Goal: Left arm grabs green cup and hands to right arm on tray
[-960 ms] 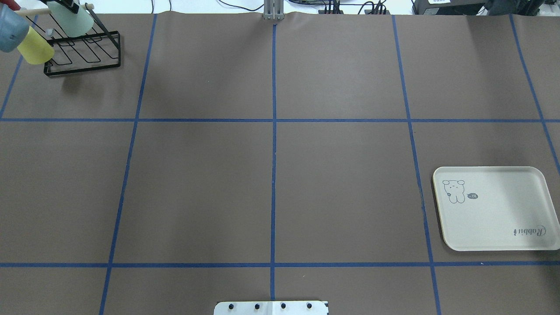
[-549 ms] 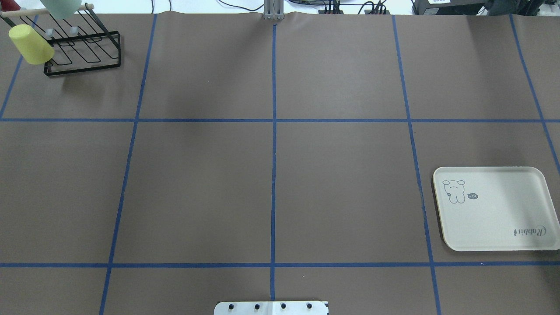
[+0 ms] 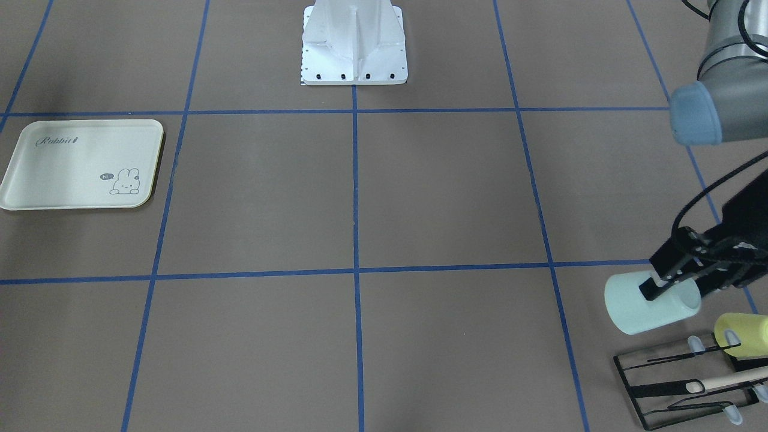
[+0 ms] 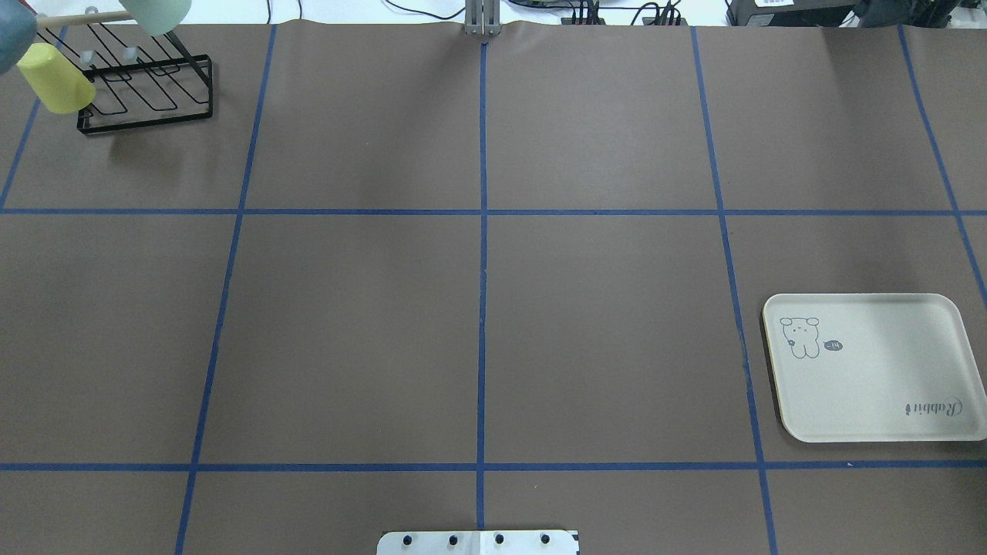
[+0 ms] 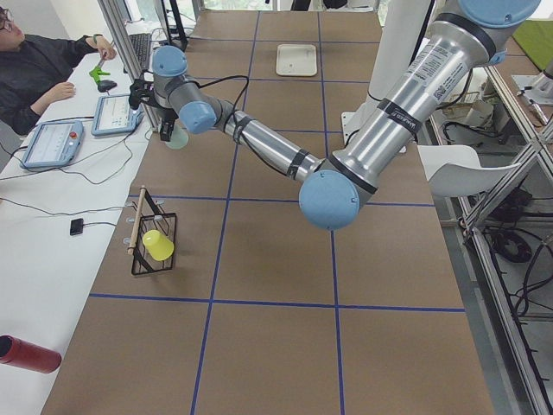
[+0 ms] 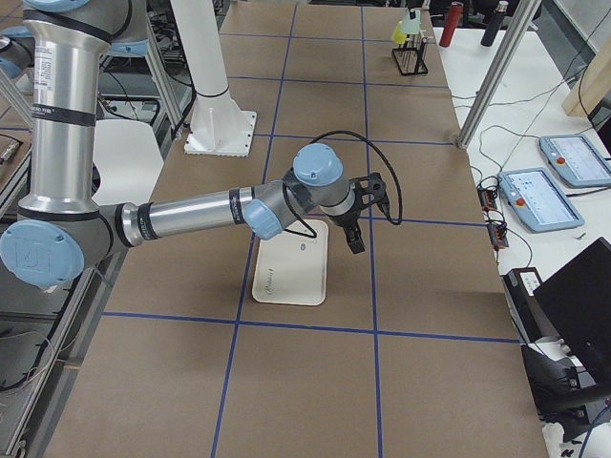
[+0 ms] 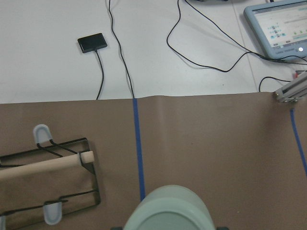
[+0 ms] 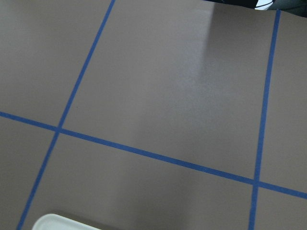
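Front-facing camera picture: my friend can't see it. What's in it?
The robot's left arm grips the green cup, tipped sideways, in its jaws near the black wire rack holding a yellow cup. The empty cream tray sits far across the table.

Left arm [image 5: 268, 156] outstretched, fingers [image 3: 655, 287] clamped on green cup [image 3: 639, 312]; right arm [image 6: 191, 218] likewise extended.
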Controlling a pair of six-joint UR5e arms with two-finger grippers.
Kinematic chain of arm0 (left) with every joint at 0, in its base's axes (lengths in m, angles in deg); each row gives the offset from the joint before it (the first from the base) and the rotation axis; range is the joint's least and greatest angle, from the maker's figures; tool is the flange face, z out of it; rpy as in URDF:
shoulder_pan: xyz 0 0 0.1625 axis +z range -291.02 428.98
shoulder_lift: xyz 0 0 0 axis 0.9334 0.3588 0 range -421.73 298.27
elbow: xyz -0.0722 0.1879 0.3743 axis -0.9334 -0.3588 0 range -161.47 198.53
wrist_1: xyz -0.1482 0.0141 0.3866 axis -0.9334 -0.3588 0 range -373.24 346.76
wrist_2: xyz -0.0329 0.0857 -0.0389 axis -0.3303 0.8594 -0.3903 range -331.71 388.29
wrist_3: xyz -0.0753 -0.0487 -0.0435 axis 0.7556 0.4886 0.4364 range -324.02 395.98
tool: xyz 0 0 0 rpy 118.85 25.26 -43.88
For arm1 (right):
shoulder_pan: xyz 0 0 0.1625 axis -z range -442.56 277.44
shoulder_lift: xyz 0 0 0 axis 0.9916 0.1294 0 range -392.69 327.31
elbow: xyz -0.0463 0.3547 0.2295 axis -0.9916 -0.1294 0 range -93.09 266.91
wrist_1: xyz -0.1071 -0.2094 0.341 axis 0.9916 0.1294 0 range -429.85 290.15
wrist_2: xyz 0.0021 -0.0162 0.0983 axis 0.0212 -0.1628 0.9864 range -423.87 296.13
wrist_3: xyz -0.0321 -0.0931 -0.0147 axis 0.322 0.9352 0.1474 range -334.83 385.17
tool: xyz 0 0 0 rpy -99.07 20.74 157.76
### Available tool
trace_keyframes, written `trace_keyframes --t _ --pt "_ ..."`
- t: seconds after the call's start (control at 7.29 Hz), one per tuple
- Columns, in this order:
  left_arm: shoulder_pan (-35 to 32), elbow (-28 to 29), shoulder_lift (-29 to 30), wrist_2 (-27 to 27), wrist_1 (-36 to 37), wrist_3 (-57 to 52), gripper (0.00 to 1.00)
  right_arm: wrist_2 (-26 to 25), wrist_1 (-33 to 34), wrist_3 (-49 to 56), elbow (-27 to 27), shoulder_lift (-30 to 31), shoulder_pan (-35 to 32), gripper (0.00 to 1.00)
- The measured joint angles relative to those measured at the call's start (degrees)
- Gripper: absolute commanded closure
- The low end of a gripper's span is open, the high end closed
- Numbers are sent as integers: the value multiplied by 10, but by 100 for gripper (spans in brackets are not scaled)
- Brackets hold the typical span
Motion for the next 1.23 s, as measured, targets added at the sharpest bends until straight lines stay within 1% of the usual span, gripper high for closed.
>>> trace_keyframes --t 0.41,0.69,0.82,1.1,1.23 --pt "45 -112 0 -5 -1 190 98 84 -154 -191 0 -3 2 1" --pt "77 -167 -1 -4 -23 314 98 112 -256 -325 1 -20 11 1" --pt "91 -177 -3 -1 -61 381 98 116 -306 -387 1 -27 18 1" --pt "112 -185 -12 10 -148 496 98 116 -385 -490 1 -45 31 1" --pt "124 -191 -13 17 -177 541 98 110 -419 -541 1 -59 42 1"
